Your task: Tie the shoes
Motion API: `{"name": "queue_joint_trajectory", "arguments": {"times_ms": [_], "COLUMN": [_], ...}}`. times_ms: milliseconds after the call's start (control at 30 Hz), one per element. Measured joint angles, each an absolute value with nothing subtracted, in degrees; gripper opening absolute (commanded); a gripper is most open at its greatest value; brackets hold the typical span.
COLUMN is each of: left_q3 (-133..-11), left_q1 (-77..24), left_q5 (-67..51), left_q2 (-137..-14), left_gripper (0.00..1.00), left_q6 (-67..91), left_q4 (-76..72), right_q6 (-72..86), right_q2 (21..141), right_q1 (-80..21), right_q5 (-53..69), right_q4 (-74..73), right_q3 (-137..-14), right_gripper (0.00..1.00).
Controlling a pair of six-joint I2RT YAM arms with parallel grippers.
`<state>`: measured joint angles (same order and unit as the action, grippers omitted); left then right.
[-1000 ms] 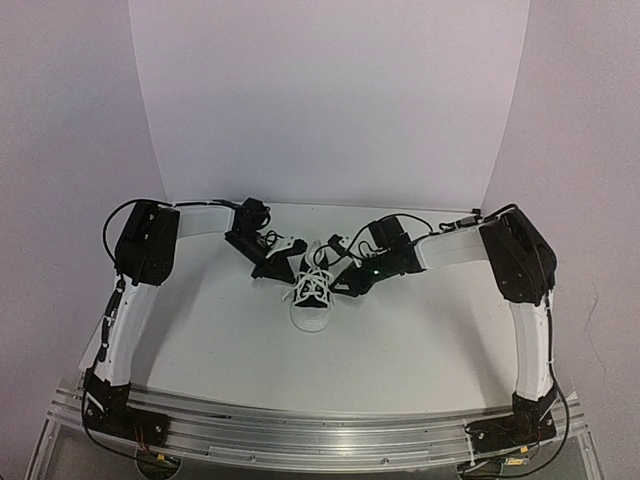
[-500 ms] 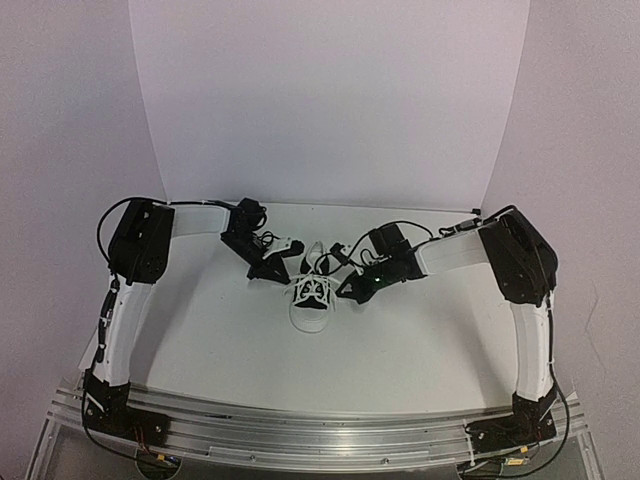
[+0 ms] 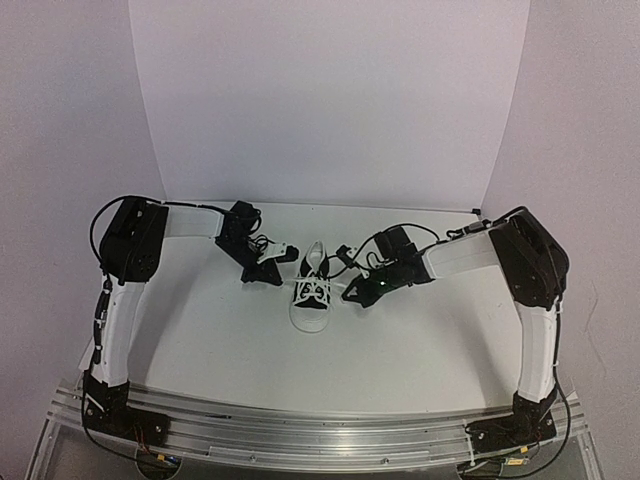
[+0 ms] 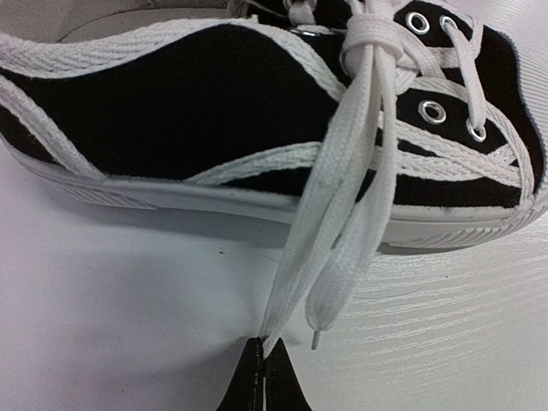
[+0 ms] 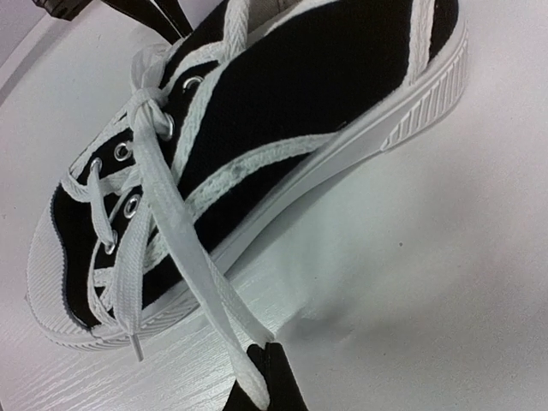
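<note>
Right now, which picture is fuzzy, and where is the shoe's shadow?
Top view: fuzzy, the shoe small, walls purplish. Left wrist view: sharp eyelets, soft shadow under the sole, the left pincer on the lace dark. Right wrist view: grey shadow beside the sole on the bright table.

Even bright light, soft shadow beneath sneaker, overhead view grainy.

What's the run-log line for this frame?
phase: lace tying | left gripper: jaws shut on doubled lace | right gripper: jaws shut on lace strand | sneaker: upright on table, knot at top eyelets
</note>
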<state>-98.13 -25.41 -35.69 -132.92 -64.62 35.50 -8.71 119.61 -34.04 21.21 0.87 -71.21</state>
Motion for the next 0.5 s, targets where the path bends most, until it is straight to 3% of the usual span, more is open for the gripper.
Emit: {"name": "queue_joint_trajectory", "arguments": {"times_ms": [367, 400, 500], "left_q3": [-97.7, -97.7, -97.6], "left_q1": [-25.1, -25.1, -25.1], "left_q5": [-35.5, -35.6, -36.6], "left_q2": [-132.9, -132.9, -132.8], "left_gripper": [0.01, 0.05, 0.42], "left_q6": [-64.4, -64.4, -64.0], "left_q4": [33.9, 34.0, 34.7], "right_q6": [-6.7, -6.7, -6.8], "right_q2": [119.5, 119.5, 119.5], "right_q1": [-33.1, -33.1, -33.0], "right_q5": [20.5, 20.6, 21.0], "right_q4": [0.8, 0.8, 0.6], "right_q3": [-69.0, -69.0, -69.1], "right_gripper": [0.0, 0.02, 0.25]}}
